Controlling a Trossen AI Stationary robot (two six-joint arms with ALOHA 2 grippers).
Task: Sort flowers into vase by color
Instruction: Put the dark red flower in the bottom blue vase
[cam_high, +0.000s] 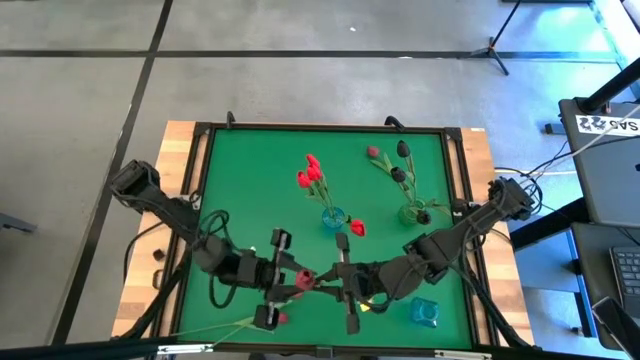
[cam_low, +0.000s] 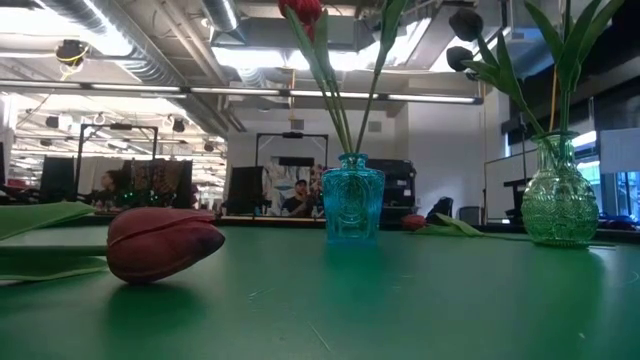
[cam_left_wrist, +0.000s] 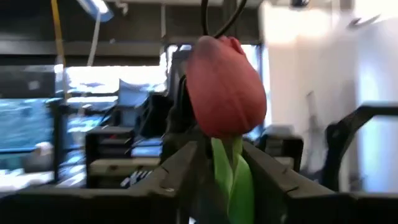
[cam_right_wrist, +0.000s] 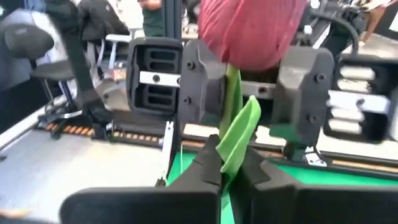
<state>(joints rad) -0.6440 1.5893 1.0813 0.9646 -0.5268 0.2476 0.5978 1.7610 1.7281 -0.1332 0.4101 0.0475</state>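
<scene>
A dusty pink tulip (cam_high: 303, 280) stands head up between my two grippers near the table's near edge. My left gripper (cam_left_wrist: 227, 180) comes from the left and is opening around its stem. My right gripper (cam_right_wrist: 235, 171) faces it from the right and is shut lower on the same flower. Red tulips (cam_high: 311, 172) stand in a blue vase (cam_high: 333, 218). Dark tulips (cam_high: 400, 160) stand in a green vase (cam_high: 415, 212). A maroon tulip (cam_low: 165, 243) lies on its side on the mat. Another red head (cam_high: 357, 228) leans out of the blue vase. My left gripper has the tulip's green stem (cam_left_wrist: 225, 152) just under the head, loose between its two fingers. It comes level from the table's left, across the stem. The head stands upright above the fingers, clear of the table. My right gripper pinches the stem and a leaf (cam_right_wrist: 239, 140) between its two fingers, below the left gripper's fingers (cam_right_wrist: 199, 81). It comes level from the table's right, across the stem. The flower stands upright in the hold.
A second, smaller blue vase (cam_high: 424, 312) stands near the right front corner, close to my right arm. A raised frame (cam_high: 200, 180) borders the green mat. Open mat lies on the left half and behind the vases. People and desks show in the room beyond.
</scene>
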